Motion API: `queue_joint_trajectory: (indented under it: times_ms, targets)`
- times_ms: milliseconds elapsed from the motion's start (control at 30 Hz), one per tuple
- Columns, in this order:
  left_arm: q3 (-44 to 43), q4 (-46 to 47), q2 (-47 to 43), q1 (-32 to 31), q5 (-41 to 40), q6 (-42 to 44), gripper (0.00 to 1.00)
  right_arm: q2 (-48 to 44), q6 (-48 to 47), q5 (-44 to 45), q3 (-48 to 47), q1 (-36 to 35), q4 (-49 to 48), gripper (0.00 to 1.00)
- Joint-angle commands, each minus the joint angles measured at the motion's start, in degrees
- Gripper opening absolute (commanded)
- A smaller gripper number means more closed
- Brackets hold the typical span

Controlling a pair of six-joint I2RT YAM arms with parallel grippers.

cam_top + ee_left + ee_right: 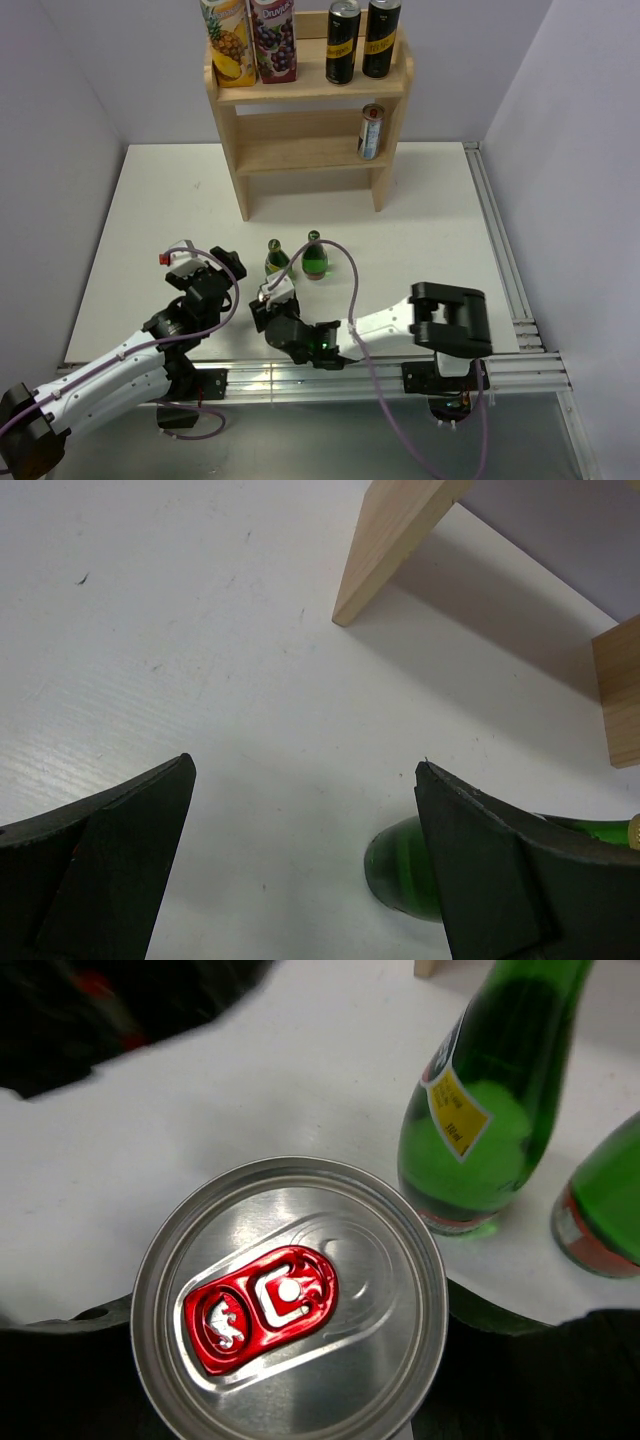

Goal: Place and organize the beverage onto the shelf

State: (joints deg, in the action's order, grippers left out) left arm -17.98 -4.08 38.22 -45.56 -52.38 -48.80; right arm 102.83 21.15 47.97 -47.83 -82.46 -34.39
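A: Where was the can [290, 1300]?
B: Upright, red tab up, pinched at its sides by the right tool [277, 305]. It sat near the front of the tabletop [430, 230], well apart from the shelf [300, 125]. Side grip probably so it lands standing on a tier. Couldn't tell if it was lifted.
A: Anything in the way?
B: Yellow-label green bottle [470, 1110] and second green bottle [600, 1200] stood just beyond the can, between it and the shelf. Top tier was full: pineapple carton [225, 40], grape carton [272, 40], two black cans [342, 40]. Lower tier held only a slim can [371, 130] at its right end, the rest bare.
A: Left tool?
B: Left tool [305, 770] was spread wide, gripping nothing, over bare tabletop, with one bottle beside its right finger.
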Motion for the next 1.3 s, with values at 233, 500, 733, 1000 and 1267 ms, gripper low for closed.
queue_joint_trajectory:
  times_ms: [233, 500, 733, 1000, 1267]
  targets:
    - [-0.66, 1.35, -0.42, 0.3, -0.35, 0.28, 0.99, -27.05, -6.82, 13.02, -9.81, -2.28, 20.28, 0.0]
    - [-0.74, 1.18, 0.1, 0.3, -0.44, 0.11, 0.99, -29.18, -13.94, 4.78, -19.04, 12.65, 23.93, 0.0]
    - [-1.71, 0.82, 2.04, 0.3, -0.44, 0.01, 0.99, -21.27, -16.31, -3.75, -29.68, 27.86, 26.22, 0.0]
    - [-0.83, 1.0, 0.02, 0.3, -0.27, 0.1, 0.99, -11.7, -15.96, -7.36, -38.12, 37.27, 26.92, 0.0]
    - [-0.83, 0.65, -0.34, 0.3, -0.18, -0.07, 0.99, -4.48, -15.7, -6.3, -44.62, 41.32, 27.89, 0.0]
